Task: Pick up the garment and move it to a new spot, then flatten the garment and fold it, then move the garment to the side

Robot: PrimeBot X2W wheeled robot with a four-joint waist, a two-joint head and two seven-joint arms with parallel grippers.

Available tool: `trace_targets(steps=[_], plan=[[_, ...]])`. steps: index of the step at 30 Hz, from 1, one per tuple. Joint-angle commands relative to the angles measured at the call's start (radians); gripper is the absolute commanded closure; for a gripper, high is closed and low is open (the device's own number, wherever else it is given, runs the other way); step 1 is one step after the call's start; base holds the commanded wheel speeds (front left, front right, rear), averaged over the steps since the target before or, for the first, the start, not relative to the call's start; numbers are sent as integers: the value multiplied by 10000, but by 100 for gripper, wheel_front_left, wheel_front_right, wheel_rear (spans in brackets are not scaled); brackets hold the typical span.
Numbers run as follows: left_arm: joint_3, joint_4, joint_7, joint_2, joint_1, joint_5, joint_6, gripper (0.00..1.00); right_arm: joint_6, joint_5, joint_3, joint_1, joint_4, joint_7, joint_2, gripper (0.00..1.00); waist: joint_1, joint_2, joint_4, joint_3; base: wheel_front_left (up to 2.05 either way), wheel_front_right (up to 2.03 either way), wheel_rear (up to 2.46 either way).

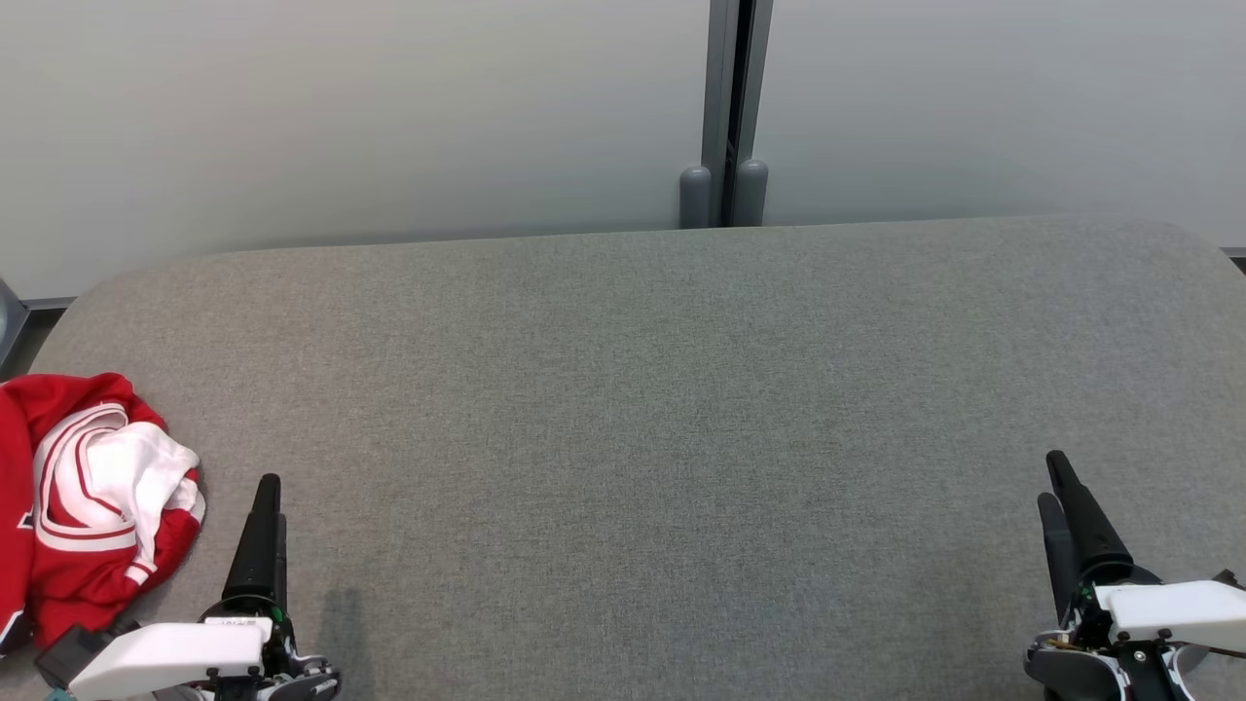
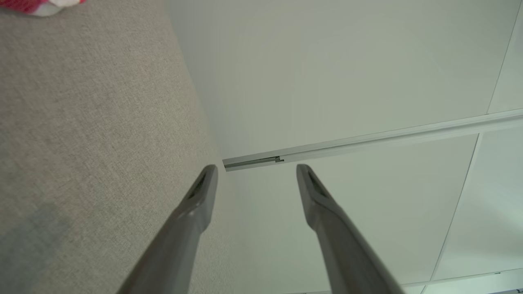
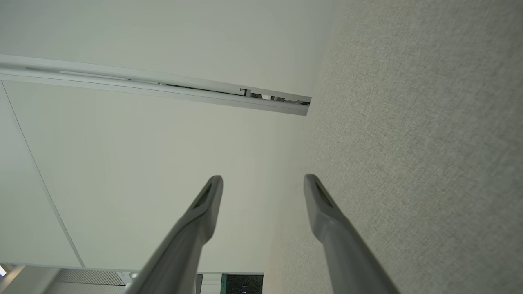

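The left claw [image 1: 269, 487] is wide open and holds nothing. The right claw [image 1: 1051, 479] is wide open and empty too. They sit over the near edge of the grey counter [image 1: 633, 389], one at each end, with lots of room between. The garment [image 1: 88, 497] lies bunched at the counter's left end, partly cut off. It is red with white stripes.
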Motion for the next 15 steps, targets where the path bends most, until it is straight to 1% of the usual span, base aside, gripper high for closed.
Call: trace_targets(steps=[1, 10, 15], plan=[[-16, -116, -94, 92, -346, 426, -7, 0, 8, -389, 49, -305, -156, -125, -139, 0, 0, 0, 1, 4, 0, 0, 0], [-39, -63, -492, 80, -350, 2731, 37, 0, 10, -2422, 179, -378, -160, -522, -114, 0, 0, 0, 1, 49, 0, 0, 0], [-82, -74, -698, 74, -342, 3766, 117, 0, 11, -3418, 257, -427, -98, -729, -102, 0, 0, 0, 2, 72, 0, 0, 0]])
